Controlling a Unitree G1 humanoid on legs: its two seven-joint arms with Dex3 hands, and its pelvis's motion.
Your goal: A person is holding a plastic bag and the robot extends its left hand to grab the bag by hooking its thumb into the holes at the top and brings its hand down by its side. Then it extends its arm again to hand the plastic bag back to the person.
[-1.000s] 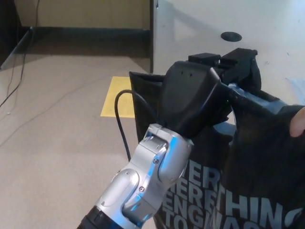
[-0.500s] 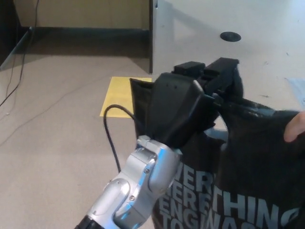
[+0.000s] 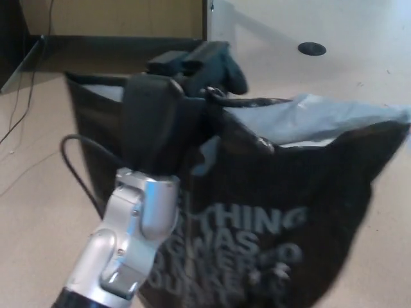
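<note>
Metal shines on the robot's left arm (image 3: 128, 237) at the bottom of the picture, closest to the camera. It is silver and it rises from the bottom left. A thin black cable (image 3: 80, 160) loops out beside it.

Above the silver part sits the black left hand (image 3: 173, 106). It is up at the top edge of the plastic bag (image 3: 276, 218), and its fingers (image 3: 212, 61) curl over that edge. The hand is clamped on the bag and holds it up. How the thumb sits cannot be seen, because the back of the hand hides it.

The bag is black and big. It hangs from the hand and fills the middle and right of the picture. Grey letters are printed on its front, but they are blurry. The top of the bag gapes, and the pale inside shows on the right.

Behind the bag lies a tan floor (image 3: 32, 192). Farther back on the right is a light surface with a dark round hole (image 3: 311, 48) in it. A dark strip runs along the wall at the very back.
</note>
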